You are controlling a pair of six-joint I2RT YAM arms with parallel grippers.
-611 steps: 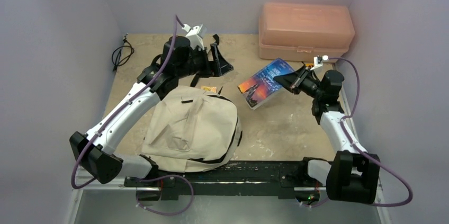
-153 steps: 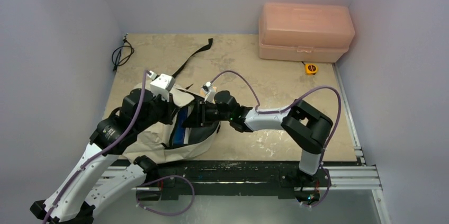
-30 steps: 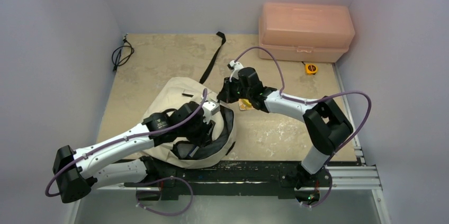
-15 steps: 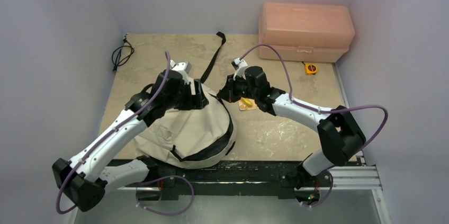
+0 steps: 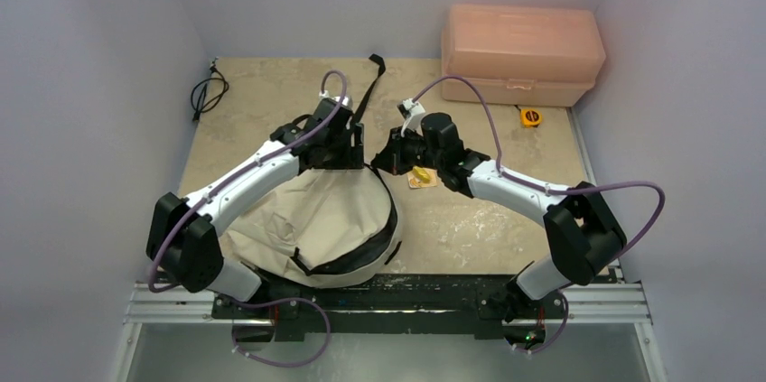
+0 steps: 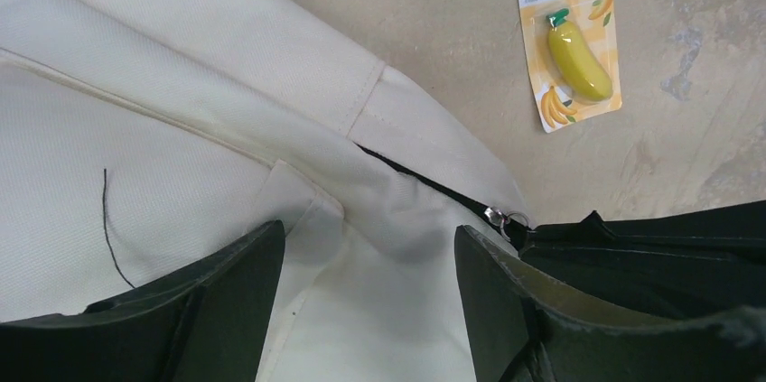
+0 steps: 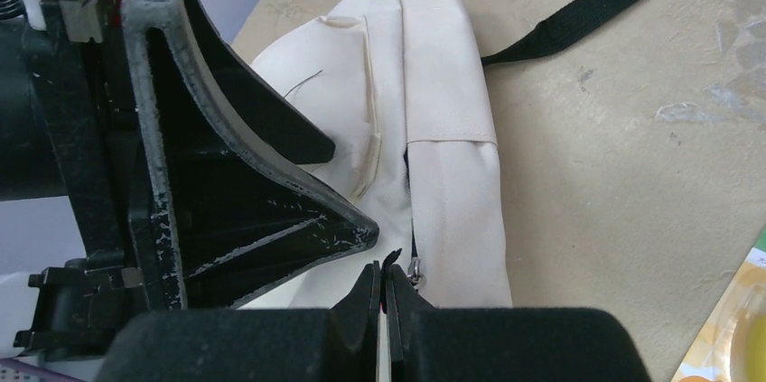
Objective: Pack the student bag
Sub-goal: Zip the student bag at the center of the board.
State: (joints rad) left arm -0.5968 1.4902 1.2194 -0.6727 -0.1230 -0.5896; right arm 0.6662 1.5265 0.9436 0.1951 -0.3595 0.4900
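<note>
At student bag [image 5: 307, 210]: left jaws apart, right jaws closed

Bag [image 5: 316, 219] matt cloth; box [image 5: 521, 48] smooth plastic.

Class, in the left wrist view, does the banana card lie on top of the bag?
No, the banana card lies on the table, apart from the student bag.

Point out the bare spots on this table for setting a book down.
Bare table lies at the far left, between the cable and the strap, and on the right, between the right arm and the tape measure. The middle is crowded: left arm and right arm meet over the backpack top, the banana card beside them.
</note>
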